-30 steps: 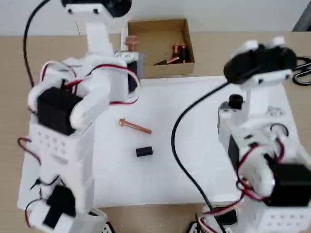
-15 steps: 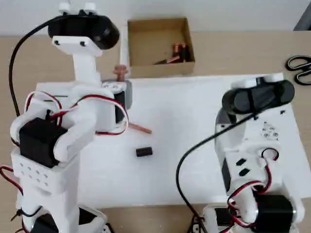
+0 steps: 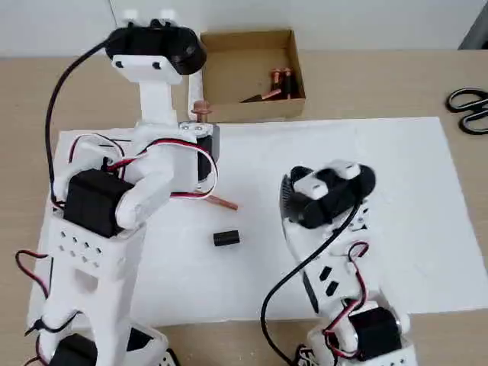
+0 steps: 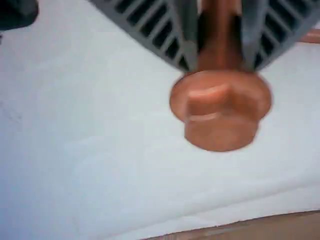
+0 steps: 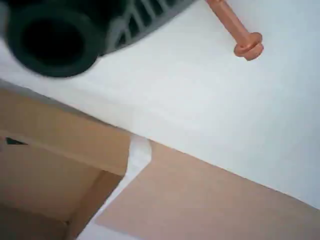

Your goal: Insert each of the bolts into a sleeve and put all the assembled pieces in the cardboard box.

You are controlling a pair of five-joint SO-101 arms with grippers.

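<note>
White sheet [image 3: 396,175] on table [image 3: 381,84], cardboard box [image 3: 252,111] with assembled pieces [image 3: 280,80] inside; left gripper [image 4: 220,30] tight around bolt [image 4: 220,110], right gripper [image 5: 65,35] around sleeve [image 5: 50,40].

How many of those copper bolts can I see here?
5. One bolt is gripped in the left tool, one lies on the white sheet by that arm, and three sit in the cardboard box, where more may be hidden.

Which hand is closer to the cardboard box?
The left hand, holding a copper bolt right by the cardboard box. The right hand, holding a black sleeve, is farther back over the white sheet.
</note>
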